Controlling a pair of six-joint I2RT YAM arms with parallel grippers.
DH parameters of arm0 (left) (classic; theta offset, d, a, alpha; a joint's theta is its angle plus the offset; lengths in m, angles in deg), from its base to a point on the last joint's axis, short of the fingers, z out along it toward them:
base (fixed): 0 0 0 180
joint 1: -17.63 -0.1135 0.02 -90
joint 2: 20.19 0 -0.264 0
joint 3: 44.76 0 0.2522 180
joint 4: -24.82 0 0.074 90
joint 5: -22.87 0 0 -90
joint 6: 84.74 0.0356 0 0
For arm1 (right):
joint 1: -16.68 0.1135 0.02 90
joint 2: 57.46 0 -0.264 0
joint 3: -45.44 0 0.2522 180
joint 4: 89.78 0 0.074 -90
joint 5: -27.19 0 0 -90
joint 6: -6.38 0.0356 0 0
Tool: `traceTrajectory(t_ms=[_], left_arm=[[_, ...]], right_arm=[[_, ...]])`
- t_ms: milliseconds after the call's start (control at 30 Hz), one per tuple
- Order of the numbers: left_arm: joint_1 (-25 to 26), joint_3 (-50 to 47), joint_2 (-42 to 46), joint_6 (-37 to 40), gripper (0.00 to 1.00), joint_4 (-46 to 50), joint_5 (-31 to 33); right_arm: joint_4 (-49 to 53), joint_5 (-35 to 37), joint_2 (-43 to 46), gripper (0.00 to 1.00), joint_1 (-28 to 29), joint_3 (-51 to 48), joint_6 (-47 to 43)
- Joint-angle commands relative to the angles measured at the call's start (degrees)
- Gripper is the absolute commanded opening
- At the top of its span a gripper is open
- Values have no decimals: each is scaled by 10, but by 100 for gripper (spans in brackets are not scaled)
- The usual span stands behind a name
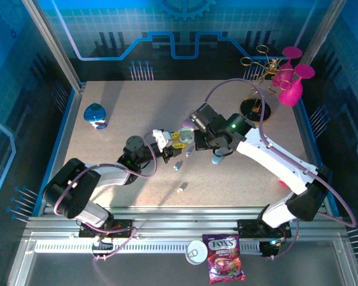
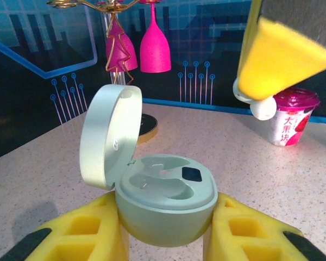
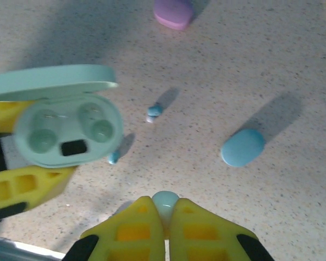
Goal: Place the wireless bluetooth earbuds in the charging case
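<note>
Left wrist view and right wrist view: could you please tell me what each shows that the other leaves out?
The left wrist view adds pink glasses on a gold rack and a pink-lidded cup. The right wrist view adds a closed purple case, a closed blue case and two loose earbuds lying on the table. Both share the open mint case, clamped in the left gripper, and the earbud pinched by the right gripper.

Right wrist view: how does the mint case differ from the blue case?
The mint case is open, lid raised; the blue case is shut. The mint case is clamped in the left gripper; the blue case lies free on the table. The mint case is pale green, the blue case sky blue. Both are smooth oval pebbles.
</note>
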Motion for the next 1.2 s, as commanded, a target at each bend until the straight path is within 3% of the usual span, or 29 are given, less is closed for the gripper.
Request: traceTrajectory(t_ms=[0, 333, 900, 1167], left_arm=[[14, 25, 0, 39, 18, 16, 15], [35, 39, -1, 53, 18, 38, 20], [41, 45, 4, 57, 18, 45, 17], [41, 49, 3, 53, 18, 45, 21]], right_arm=[[-28, -33, -14, 5, 12, 27, -16], [-51, -58, -47, 5, 18, 47, -29], [-23, 4, -80, 5, 17, 58, -33], [-35, -33, -85, 7, 17, 56, -39]])
